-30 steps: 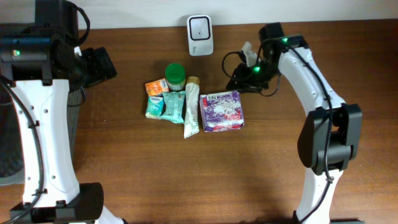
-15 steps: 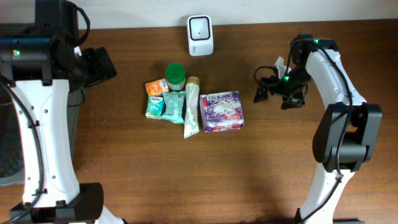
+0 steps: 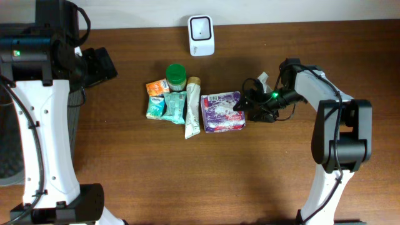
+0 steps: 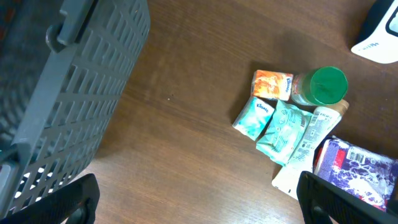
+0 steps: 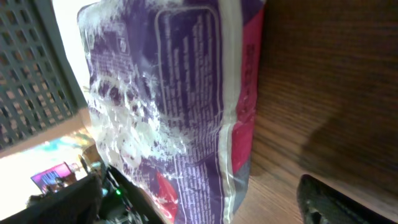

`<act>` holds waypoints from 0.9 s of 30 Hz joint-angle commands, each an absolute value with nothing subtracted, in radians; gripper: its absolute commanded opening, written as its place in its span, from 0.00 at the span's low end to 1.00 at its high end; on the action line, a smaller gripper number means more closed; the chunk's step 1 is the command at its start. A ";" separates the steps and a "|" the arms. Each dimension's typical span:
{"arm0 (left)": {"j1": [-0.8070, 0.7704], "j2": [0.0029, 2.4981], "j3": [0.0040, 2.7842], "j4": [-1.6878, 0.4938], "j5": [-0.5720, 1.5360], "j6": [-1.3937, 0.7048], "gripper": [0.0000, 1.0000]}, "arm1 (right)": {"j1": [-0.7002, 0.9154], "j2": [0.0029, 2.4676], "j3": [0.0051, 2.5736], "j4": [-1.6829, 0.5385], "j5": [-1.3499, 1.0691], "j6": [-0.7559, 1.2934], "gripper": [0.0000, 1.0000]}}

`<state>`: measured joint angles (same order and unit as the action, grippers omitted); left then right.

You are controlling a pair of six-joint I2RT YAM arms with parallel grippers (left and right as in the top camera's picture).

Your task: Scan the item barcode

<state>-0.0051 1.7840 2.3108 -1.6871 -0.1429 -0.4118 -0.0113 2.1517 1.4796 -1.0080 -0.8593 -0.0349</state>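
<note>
A purple and red packet (image 3: pixel 220 112) lies flat at the right end of a row of items on the brown table (image 3: pixel 156 175). My right gripper (image 3: pixel 241 107) is at its right edge, low over the table. In the right wrist view the packet (image 5: pixel 180 106) fills the space between the wide-apart jaws, and the right gripper (image 5: pixel 205 208) is open. The white scanner (image 3: pixel 201 35) stands at the table's back edge. My left gripper (image 3: pixel 105 65) hangs open at the far left, high over bare wood (image 4: pixel 186 186).
Left of the packet lie a white tube (image 3: pixel 192 111), two teal packets (image 3: pixel 166 107), an orange packet (image 3: pixel 156 86) and a green-lidded jar (image 3: pixel 176 75). A grey slatted basket (image 4: pixel 68 87) stands off the table's left side.
My right arm swung from beside the scanner out to the right, then back in and down to the purple packet's right edge. Its jaws opened wide. The left arm stayed still.
</note>
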 commanded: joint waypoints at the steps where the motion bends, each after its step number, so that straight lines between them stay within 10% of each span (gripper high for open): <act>1: -0.003 1.768 2.310 -1.688 -0.147 -0.418 0.99 | -0.001 2.150 1.473 -0.997 -0.882 -0.045 0.94; 13: -0.003 1.768 2.310 -1.688 -0.147 -0.418 0.99 | 0.078 2.150 1.361 -0.776 -0.857 0.042 0.97; 18: -0.003 1.768 2.310 -1.688 -0.147 -0.418 0.99 | 0.078 2.150 1.361 -0.778 -0.878 0.042 0.43; 20: -0.003 1.768 2.310 -1.688 -0.147 -0.418 0.99 | 0.078 2.149 1.365 -0.777 -0.892 0.042 0.06; 27: -0.003 1.768 2.310 -1.688 -0.147 -0.418 0.99 | 0.078 2.069 1.489 -0.777 -0.984 0.030 0.04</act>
<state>-0.0051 1.7840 2.3108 -1.6871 -0.1429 -0.4118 0.0776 2.1391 1.4059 -0.7799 -0.9382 0.0479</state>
